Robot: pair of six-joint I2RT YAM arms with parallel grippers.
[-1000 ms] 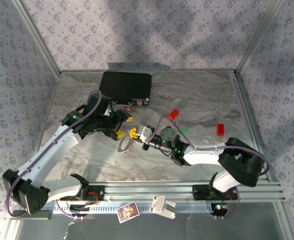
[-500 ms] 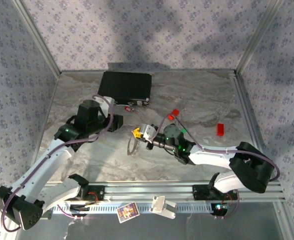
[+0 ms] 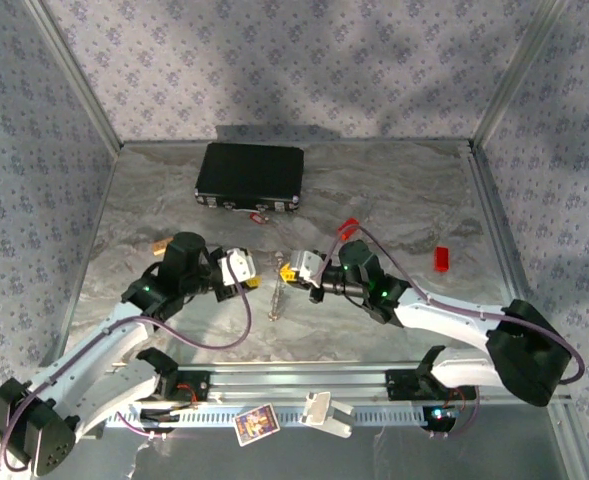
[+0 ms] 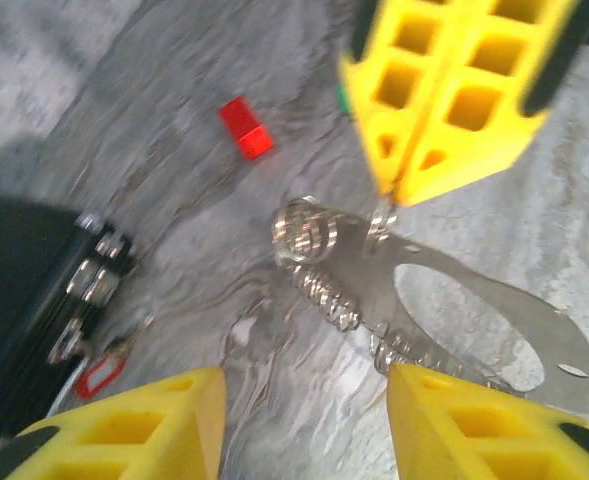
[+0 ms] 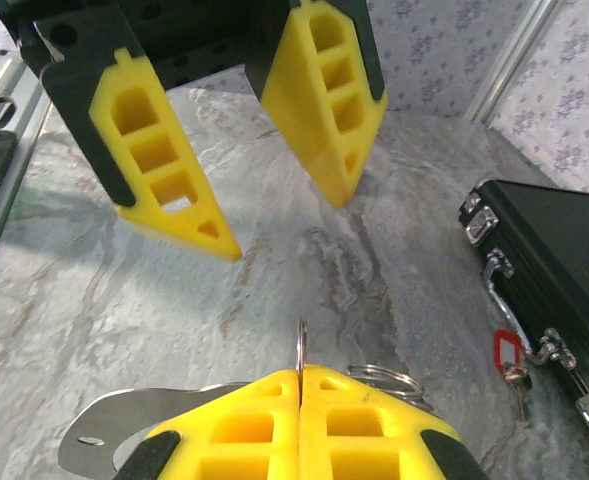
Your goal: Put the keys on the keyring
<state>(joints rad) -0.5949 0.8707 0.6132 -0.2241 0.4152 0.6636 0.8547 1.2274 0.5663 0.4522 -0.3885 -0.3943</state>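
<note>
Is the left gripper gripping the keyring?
No, the left gripper stands open, clear of the keyring, which the right gripper pinches.

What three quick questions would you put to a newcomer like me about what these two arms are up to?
1. True or false: the right gripper is shut on the keyring.
2. Fill in: the jaws of the left gripper stand ___.
3. Where does the black case lie?
A) at the back of the table
B) in the left gripper
C) under the keyring

Key: 1 true; 2 open; 3 A.
</note>
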